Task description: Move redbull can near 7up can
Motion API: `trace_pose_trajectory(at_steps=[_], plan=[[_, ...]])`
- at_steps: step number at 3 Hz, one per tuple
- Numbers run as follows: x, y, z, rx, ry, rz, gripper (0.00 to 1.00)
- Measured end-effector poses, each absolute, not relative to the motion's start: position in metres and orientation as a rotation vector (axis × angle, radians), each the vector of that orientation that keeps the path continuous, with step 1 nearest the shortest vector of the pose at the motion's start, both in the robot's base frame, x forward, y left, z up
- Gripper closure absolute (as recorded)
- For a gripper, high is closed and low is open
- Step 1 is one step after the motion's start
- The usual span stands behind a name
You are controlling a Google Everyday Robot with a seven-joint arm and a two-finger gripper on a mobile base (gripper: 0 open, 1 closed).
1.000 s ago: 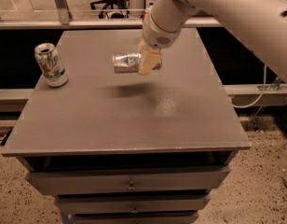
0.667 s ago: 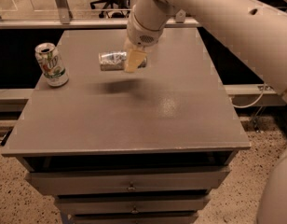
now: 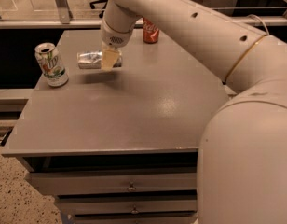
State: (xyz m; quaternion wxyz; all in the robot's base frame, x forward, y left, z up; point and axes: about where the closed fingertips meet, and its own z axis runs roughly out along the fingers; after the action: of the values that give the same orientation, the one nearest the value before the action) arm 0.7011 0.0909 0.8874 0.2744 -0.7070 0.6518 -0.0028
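Observation:
The redbull can, slim and silver, is held lying sideways a little above the grey table. My gripper is shut on its right end, with a yellowish finger across it. The 7up can, white with a green logo, stands upright near the table's left edge, a short way left of the held can. The two cans are apart.
A red cola can stands at the back of the table, behind my arm. My arm crosses the right side of the view. Drawers sit below the table's front edge.
My gripper has carried the redbull can to the left, closer to the 7up can. The red cola can has come into sight behind the arm.

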Motion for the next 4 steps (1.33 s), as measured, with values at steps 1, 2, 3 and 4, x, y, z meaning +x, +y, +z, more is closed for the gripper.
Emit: trace_pose_trajectory(at_steps=[1,2,3,4], plan=[[0.707,0.109,0.879,-1.900,1.765,0.009,1.00],[0.706,0.122,0.871,-1.915,1.768,0.035,0.88],[0.705,0.127,0.864,-1.930,1.774,0.047,0.66],[0.704,0.129,0.860,-1.937,1.774,0.056,0.43]])
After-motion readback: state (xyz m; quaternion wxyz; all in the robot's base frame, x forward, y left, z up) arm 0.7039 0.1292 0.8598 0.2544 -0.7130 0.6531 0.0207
